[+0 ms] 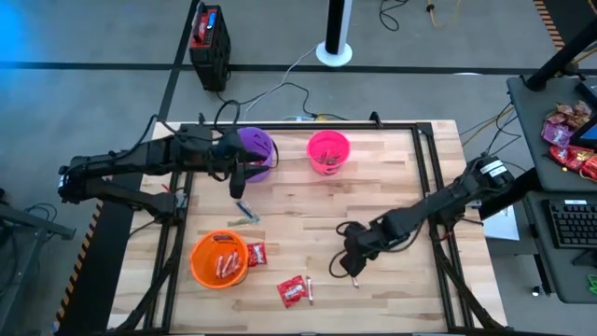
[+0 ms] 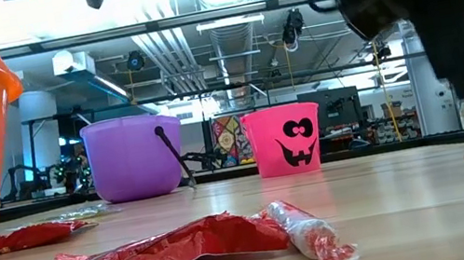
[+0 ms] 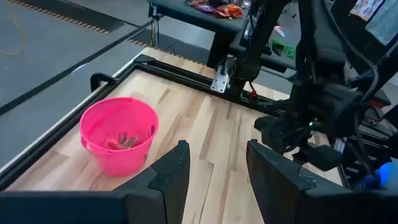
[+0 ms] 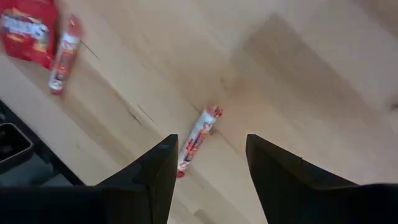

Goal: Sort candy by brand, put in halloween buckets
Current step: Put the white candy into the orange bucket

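One tan stick candy (image 4: 198, 138) directly under right gripper (image 4: 207, 168), long axis running fore-aft between the parted, empty fingers. Left gripper (image 3: 214, 177) parted, empty, far off by purple bucket (image 1: 256, 149).

You have a pale wooden bench (image 1: 392, 187) in a black frame. At its far edge stand the purple bucket (image 1: 256, 149) and the pink bucket (image 1: 328, 151); the orange bucket (image 1: 220, 258) sits at the near left. A red packet (image 1: 256, 253) lies just beside it, another red packet (image 1: 292, 291) lies nearer you, a green stick (image 1: 247, 211) mid-left, a pale stick (image 1: 354, 279) on the right.
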